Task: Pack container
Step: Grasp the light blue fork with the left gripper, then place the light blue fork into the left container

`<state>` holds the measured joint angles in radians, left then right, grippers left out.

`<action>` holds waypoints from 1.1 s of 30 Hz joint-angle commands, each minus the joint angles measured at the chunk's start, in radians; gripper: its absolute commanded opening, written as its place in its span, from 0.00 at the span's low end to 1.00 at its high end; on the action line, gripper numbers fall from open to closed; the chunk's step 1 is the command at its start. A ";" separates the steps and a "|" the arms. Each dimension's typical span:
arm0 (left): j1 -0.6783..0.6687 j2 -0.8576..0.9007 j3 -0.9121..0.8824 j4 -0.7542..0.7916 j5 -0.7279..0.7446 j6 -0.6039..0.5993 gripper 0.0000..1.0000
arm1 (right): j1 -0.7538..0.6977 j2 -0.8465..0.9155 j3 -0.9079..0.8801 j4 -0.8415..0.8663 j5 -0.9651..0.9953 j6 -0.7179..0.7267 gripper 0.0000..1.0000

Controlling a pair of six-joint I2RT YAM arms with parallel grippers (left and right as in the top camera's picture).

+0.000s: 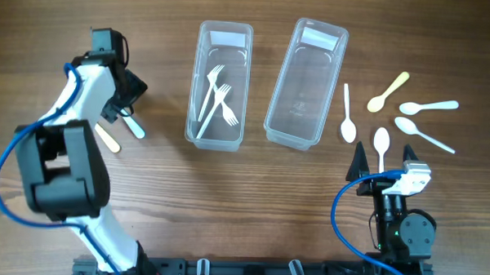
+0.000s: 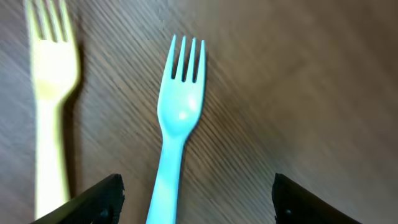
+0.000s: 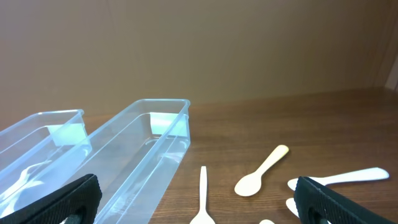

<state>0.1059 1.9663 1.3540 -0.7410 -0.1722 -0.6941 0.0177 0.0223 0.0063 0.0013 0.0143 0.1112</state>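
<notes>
Wood counter, left tool spread wide astride the blue fork, handle lengthwise into its gap, left of the fork bin.

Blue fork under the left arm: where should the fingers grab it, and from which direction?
Its slim handle, from straight above. The blue fork lies flat on the table, its handle running between the open fingers of the left gripper, so they could close across its narrow width. Mind the yellow fork lying alongside.
</notes>
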 commanded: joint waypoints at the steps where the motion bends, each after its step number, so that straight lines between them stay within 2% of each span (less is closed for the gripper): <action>1: 0.004 0.084 -0.011 0.008 -0.020 -0.026 0.77 | -0.002 -0.005 -0.001 0.006 -0.016 -0.004 1.00; 3: 0.004 0.117 -0.011 0.013 -0.019 -0.026 0.76 | -0.002 -0.005 -0.001 0.006 -0.016 -0.003 1.00; 4: 0.004 0.132 -0.011 0.018 -0.020 -0.026 0.70 | -0.002 -0.005 -0.001 0.006 -0.016 -0.003 1.00; 5: 0.004 0.142 -0.011 0.019 -0.019 -0.025 0.50 | -0.002 -0.005 -0.001 0.006 -0.016 -0.004 1.00; 6: 0.004 0.146 -0.011 0.016 -0.014 -0.025 0.23 | -0.002 -0.005 -0.001 0.006 -0.016 -0.003 1.00; 7: 0.004 0.146 -0.011 0.015 0.000 -0.025 0.07 | -0.002 -0.005 -0.001 0.006 -0.016 -0.004 1.00; 8: 0.004 0.145 -0.011 0.012 0.012 -0.025 0.04 | -0.002 -0.005 -0.001 0.006 -0.016 -0.003 1.00; 14: 0.004 0.069 0.002 -0.038 0.011 -0.024 0.04 | -0.002 -0.005 -0.001 0.006 -0.016 -0.003 1.00; 20: 0.003 -0.191 0.066 -0.040 0.008 -0.020 0.04 | -0.002 -0.005 -0.001 0.006 -0.016 -0.004 1.00; 22: 0.003 -0.260 0.066 -0.037 0.063 -0.017 0.04 | -0.002 -0.005 -0.001 0.006 -0.016 -0.004 1.00; 24: 0.003 -0.327 0.066 -0.017 0.256 0.003 0.04 | -0.002 -0.005 -0.001 0.006 -0.016 -0.003 1.00; 26: -0.003 -0.330 0.066 0.034 0.454 0.169 0.04 | -0.002 -0.005 -0.001 0.006 -0.016 -0.004 1.00; 27: -0.017 -0.330 0.066 0.060 0.544 0.279 0.04 | -0.002 -0.005 -0.001 0.006 -0.016 -0.003 1.00; 28: -0.045 -0.330 0.066 0.080 0.589 0.440 0.04 | -0.002 -0.005 -0.001 0.006 -0.016 -0.003 1.00; 33: -0.200 -0.328 0.066 0.079 0.594 0.921 0.04 | -0.002 -0.005 -0.001 0.006 -0.016 -0.003 1.00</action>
<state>-0.0177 1.6382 1.4139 -0.6651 0.3653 -0.1093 0.0177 0.0223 0.0063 0.0013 0.0143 0.1112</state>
